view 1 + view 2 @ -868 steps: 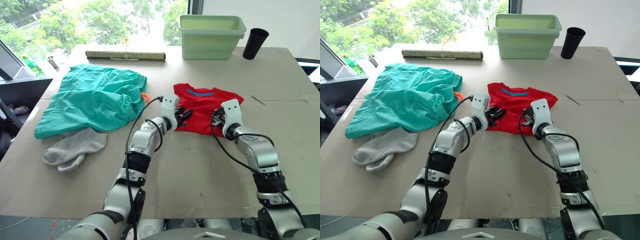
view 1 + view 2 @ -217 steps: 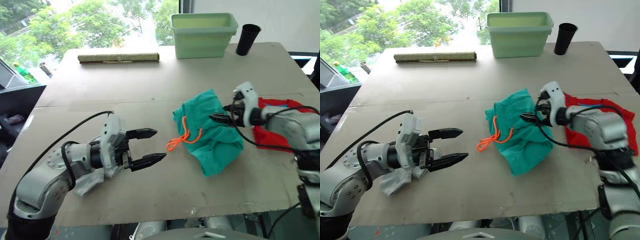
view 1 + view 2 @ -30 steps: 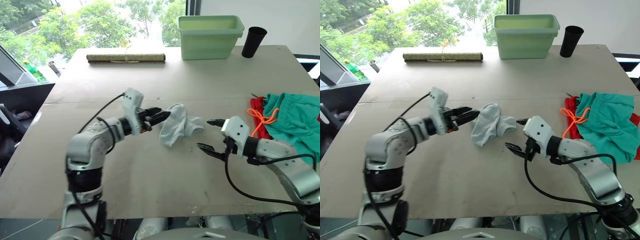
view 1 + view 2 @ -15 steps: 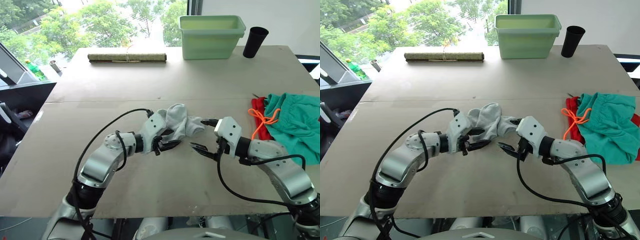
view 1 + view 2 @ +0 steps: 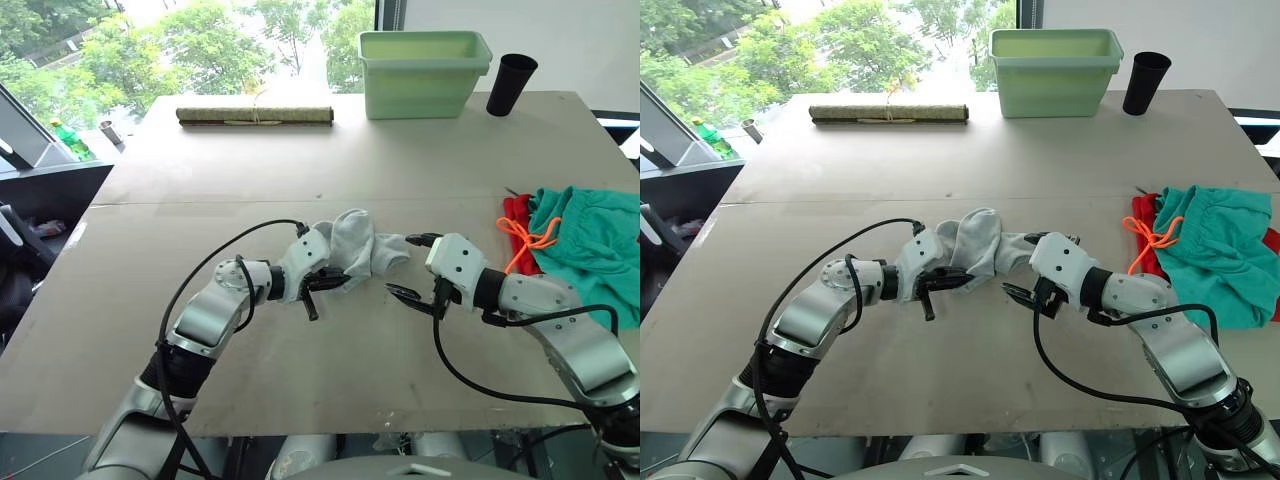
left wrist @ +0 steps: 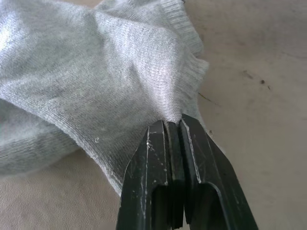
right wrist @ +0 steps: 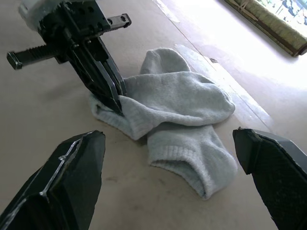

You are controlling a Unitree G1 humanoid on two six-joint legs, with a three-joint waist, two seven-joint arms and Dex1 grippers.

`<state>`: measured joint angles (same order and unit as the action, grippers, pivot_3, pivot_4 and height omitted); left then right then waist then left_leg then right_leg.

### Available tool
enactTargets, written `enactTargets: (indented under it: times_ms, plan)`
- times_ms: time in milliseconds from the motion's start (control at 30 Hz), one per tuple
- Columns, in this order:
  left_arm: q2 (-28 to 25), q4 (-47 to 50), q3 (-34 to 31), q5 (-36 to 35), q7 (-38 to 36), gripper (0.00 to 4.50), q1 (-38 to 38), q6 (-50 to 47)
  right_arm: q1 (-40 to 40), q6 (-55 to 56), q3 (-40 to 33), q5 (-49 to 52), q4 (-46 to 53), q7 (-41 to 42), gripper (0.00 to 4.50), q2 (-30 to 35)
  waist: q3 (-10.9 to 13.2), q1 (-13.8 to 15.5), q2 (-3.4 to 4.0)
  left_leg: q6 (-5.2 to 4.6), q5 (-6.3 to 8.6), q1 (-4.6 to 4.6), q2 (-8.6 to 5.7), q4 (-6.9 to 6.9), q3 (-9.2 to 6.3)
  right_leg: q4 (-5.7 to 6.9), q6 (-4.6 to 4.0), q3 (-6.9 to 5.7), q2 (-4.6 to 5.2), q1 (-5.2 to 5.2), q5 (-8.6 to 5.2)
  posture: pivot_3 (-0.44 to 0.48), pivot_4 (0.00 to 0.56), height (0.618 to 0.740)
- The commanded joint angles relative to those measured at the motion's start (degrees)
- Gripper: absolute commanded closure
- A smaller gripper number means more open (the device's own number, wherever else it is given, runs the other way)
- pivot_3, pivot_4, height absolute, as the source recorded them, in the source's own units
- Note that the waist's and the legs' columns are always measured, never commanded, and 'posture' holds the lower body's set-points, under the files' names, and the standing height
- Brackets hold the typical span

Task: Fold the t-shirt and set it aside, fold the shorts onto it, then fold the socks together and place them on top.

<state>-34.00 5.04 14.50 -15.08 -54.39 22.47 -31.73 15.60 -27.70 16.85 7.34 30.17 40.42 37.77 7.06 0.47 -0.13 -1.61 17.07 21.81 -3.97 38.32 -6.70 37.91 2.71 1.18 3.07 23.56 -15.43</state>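
- Socks (image 5: 358, 248) are lying crumpled near the middle of the tabletop (image 5: 300, 150), one draped partly over the other, and they are now the thing being worked on.
- Left gripper (image 6: 173, 125) is now pinching the ribbed cuff edge of a sock between closed fingers; half a second ago those fingers were standing apart just beside the cloth (so the grasp is brand new).
- Right gripper (image 5: 413, 268) is hanging wide open at the other end of the pair, fingers spread above and below the sock's tip, holding nothing; it is sitting no nearer the cloth than a moment ago.
- Shorts (image 5: 590, 245) are resting folded at the right edge of the tabletop, orange drawstring (image 5: 518, 242) trailing out, with the t-shirt (image 5: 513, 232) showing as a red strip underneath (both earlier parts look done).
- Meaning for the task: I am judging that the last stage is starting, with one end of the socks secured.
- Next, the right gripper probably needs to close on the far end so the pair can be doubled over and carried to the pile.
- Risk: the pinch is catching only a thin edge, so it may lift one sock and leave the other behind.
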Motion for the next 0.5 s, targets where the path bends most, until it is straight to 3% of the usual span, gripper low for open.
enactTargets:
  times_ms: [33, 333, 467, 500]
  plan:
    - [-1.12, 1.99, -3.02, -4.80, -4.22, 4.44, 2.52, -2.88, 3.91, 6.20, 3.80, -5.03, -3.19, 3.73, 0.00, 1.60, 0.00, -0.10, 0.00, 0.00, 0.00, 0.00, 0.00, 0.00, -0.01, 0.00, 0.00, -0.01, 0.00, 0.00, 0.00, 0.000, 0.150, 0.740]
    - [1.93, 2.12, -5.34, -13.55, -1.81, 4.44, 12.46, -23.68, 16.00, 21.89, 10.41, -15.01, -16.16, 9.24, 0.00, -0.23, 0.04, -0.62, -0.06, 0.00, 0.00, 0.04, 0.00, 0.06, -0.04, 0.03, 0.00, -0.08, -0.02, 0.00, 0.00, 0.000, 0.150, 0.740]
    - [1.82, 1.79, -4.14, -14.07, -1.37, 4.44, 15.34, -27.14, 16.70, 22.06, 9.64, -15.88, -16.86, 9.22, 0.00, -2.25, 0.04, -1.34, -0.07, 0.00, -0.01, 0.04, 0.01, 0.06, -0.06, 0.03, 0.00, -0.08, -0.04, 0.00, 0.00, 0.000, 0.150, 0.740]
    - [1.52, 2.08, -3.62, -13.89, -1.69, 4.48, 15.50, -26.76, 16.59, 21.51, 9.42, -16.07, -16.72, 9.29, 0.25, -2.67, 0.04, -1.38, -0.07, 0.01, -0.01, 0.03, 0.01, 0.05, -0.05, 0.04, 0.00, -0.04, -0.05, 0.02, 0.00, 0.000, 0.150, 0.740]
